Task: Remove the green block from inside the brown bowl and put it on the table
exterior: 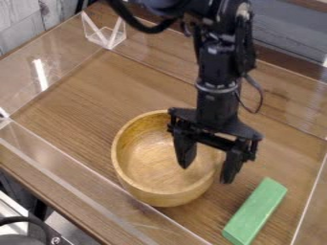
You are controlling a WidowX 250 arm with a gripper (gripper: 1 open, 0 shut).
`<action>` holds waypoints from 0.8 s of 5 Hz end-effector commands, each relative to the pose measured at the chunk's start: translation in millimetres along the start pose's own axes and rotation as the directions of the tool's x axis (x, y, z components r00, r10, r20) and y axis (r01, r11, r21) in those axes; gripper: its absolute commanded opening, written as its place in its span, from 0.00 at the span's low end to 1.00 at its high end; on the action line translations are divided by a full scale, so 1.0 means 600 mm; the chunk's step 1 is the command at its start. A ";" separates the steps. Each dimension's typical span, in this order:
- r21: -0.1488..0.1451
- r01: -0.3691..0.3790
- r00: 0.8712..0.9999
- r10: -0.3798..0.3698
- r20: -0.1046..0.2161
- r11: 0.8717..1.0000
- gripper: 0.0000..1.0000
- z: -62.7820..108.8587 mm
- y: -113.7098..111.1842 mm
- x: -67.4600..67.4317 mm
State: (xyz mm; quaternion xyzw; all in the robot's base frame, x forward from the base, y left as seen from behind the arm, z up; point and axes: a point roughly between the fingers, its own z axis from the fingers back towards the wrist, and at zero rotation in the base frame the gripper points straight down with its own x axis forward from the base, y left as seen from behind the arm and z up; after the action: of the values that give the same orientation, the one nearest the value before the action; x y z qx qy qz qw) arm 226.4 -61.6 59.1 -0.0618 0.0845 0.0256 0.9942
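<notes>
The green block [257, 213] lies flat on the table [90, 105], outside the brown bowl [160, 158], at about four o'clock from the bowl's centre and close to its outer wall without clearly touching it. The block's long axis runs diagonally, from lower left up toward the upper right. Nothing grips it.

The bowl sits upright on the tabletop, its hollow showing only pale wood grain.

Above the bowl's right rim hangs the gripper [207, 161], pointing nearly straight down, its two dark fingers spread wide apart and holding nothing. One finger reaches over the bowl's interior; the other hangs past the rim at about three o'clock, just left of the block's upper end.

The black arm [224, 53] rises from the gripper toward twelve o'clock. Clear acrylic walls [57, 43] border the table.
</notes>
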 end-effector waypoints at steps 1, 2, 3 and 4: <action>-0.013 0.012 0.998 -0.011 0.056 1.000 1.00 0.039 -0.004 0.026; -0.020 0.019 0.997 -0.018 0.073 1.000 1.00 0.069 -0.005 0.045; -0.023 0.030 0.994 -0.027 0.108 0.999 1.00 0.108 -0.005 0.073; -0.021 0.043 0.990 -0.040 0.137 0.999 1.00 0.127 -0.005 0.089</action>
State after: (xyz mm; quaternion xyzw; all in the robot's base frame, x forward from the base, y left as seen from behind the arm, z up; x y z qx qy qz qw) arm 284.5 -54.6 111.0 -0.0713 0.0402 0.0082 0.9966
